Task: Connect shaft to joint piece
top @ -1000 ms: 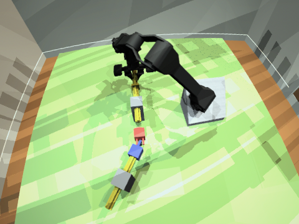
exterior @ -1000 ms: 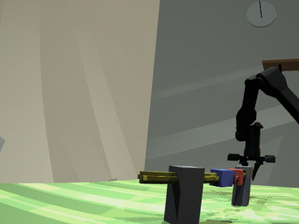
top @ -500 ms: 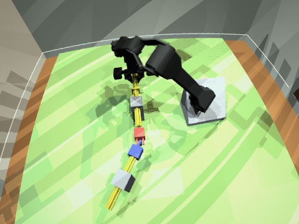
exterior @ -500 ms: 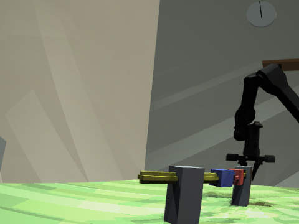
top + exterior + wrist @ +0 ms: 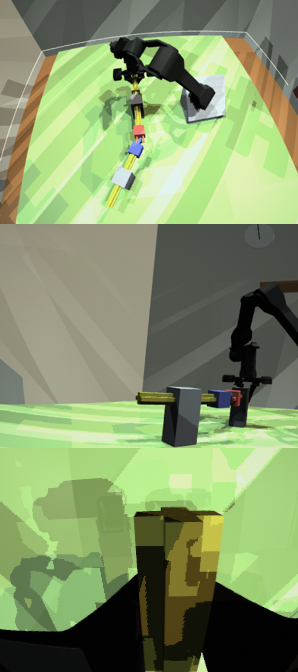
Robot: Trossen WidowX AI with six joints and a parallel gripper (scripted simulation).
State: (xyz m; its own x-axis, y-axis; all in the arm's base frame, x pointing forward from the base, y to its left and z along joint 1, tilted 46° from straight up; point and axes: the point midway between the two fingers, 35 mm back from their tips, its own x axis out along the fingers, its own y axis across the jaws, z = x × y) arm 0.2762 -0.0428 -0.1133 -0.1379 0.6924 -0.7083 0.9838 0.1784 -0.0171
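The near yellow shaft (image 5: 130,162) (image 5: 155,398) runs through the near grey block (image 5: 122,176) (image 5: 188,417) and ends in a blue piece (image 5: 135,149) (image 5: 219,399). The red joint piece (image 5: 139,130) (image 5: 234,397) is hinged on it and turned toward the second shaft (image 5: 138,116) (image 5: 187,555). That shaft passes through the far block (image 5: 136,99) (image 5: 238,414); its front end reaches the red piece's far side, and its depth inside is hidden. A wider yellow part of it sits close behind the far block. My gripper (image 5: 135,79) (image 5: 166,576) points down, shut on the second shaft behind this block.
The arm's grey base plate (image 5: 214,107) stands right of the far block, with the arm (image 5: 164,60) (image 5: 245,323) arching over from it. The blocks stand on a green patterned surface (image 5: 77,130) with brown side borders (image 5: 265,84).
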